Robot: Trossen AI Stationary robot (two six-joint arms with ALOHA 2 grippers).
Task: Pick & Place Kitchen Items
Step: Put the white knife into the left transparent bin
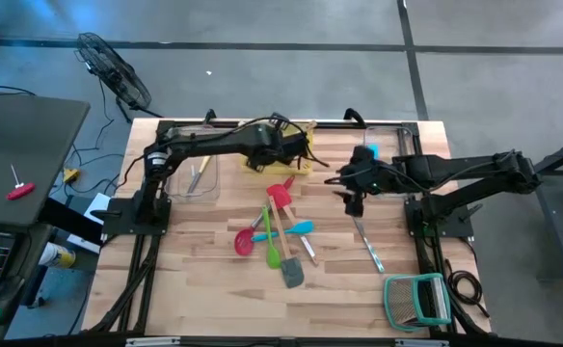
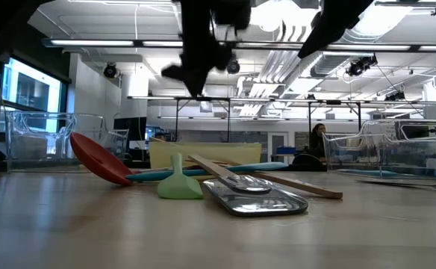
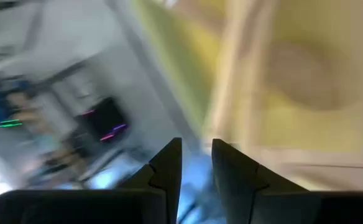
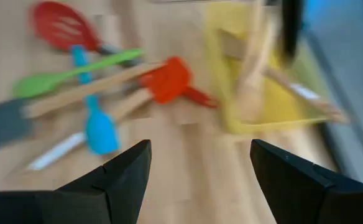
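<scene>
Several kitchen items lie heaped mid-table: a red spatula (image 1: pixel 280 193), a red spoon (image 1: pixel 244 241), a green spatula (image 1: pixel 273 253), a blue spatula (image 4: pixel 99 127), a grey spatula (image 1: pixel 292 273) and wooden handles. Wooden utensils (image 4: pixel 256 68) lie in the yellow tray (image 1: pixel 262 164) at the far edge. My left gripper (image 1: pixel 306 154) hovers over that tray, its fingers (image 3: pixel 169 158) a narrow gap apart with nothing between them. My right gripper (image 1: pixel 352 200) hangs above the table right of the heap, wide open (image 4: pixel 200 146) and empty.
A metal knife (image 1: pixel 368 246) lies alone at the right. A teal-framed rack (image 1: pixel 416 299) sits at the near right corner. Clear bins stand at the far left (image 1: pixel 195 173) and far right (image 1: pixel 388 140). Bare wood shows along the near edge.
</scene>
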